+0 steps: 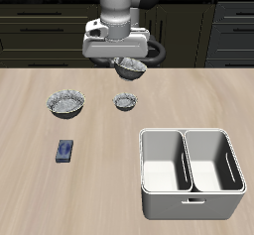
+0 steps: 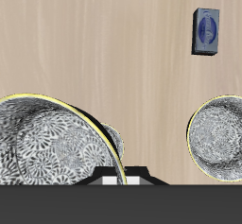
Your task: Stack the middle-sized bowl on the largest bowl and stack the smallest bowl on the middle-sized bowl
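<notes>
The pincer [image 1: 130,64] hangs high above the back of the counter [image 1: 109,179], clamped on the rim of the middle-sized bowl [image 1: 131,68], which dangles tilted beneath it, clear of the surface. In the wrist view that bowl [image 2: 52,143] fills much of the picture, its patterned inside facing the camera and its rim caught at the pincer. The largest bowl [image 1: 64,103] sits upright on the counter, nearer the front edge than the pincer and off to one side of it, well apart; the wrist view shows it [image 2: 219,136] as a round, yellow-rimmed dish. The smallest bowl [image 1: 125,102] rests almost straight below and slightly in front of the held bowl, between the largest bowl and the white two-part bin [image 1: 191,174]. A small blue box [image 1: 65,152] lies nearer the front edge. The move to come, as I judge it, depends on carrying the held bowl sideways and forward until it is centred over the largest bowl, levelling it, then lowering; the smallest bowl should be passed over without touching.
</notes>
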Available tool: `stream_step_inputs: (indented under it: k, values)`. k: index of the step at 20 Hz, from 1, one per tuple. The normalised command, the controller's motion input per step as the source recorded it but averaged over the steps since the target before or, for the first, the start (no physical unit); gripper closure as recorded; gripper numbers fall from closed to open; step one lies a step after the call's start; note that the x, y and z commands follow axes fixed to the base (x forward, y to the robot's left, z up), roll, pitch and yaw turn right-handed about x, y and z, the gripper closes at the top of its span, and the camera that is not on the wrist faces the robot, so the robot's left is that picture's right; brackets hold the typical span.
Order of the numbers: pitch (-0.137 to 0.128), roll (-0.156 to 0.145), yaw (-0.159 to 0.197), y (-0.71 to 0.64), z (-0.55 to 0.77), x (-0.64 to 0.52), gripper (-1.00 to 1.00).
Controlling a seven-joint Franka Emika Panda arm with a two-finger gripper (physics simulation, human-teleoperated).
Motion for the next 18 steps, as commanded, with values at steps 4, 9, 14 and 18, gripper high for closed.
stream_step_inputs:
  k: [4,9,14,18]
  values:
    - [-0.014,-0.022,-0.002,-0.35,0.08,-0.02,1.00]
    - [-0.002,-0.017,-0.018,-0.38,0.02,-0.03,1.00]
    - [-0.023,-0.018,-0.019,-0.45,0.09,-0.03,1.00]
    - [-0.021,-0.046,0.008,-0.42,0.02,-0.01,1.00]
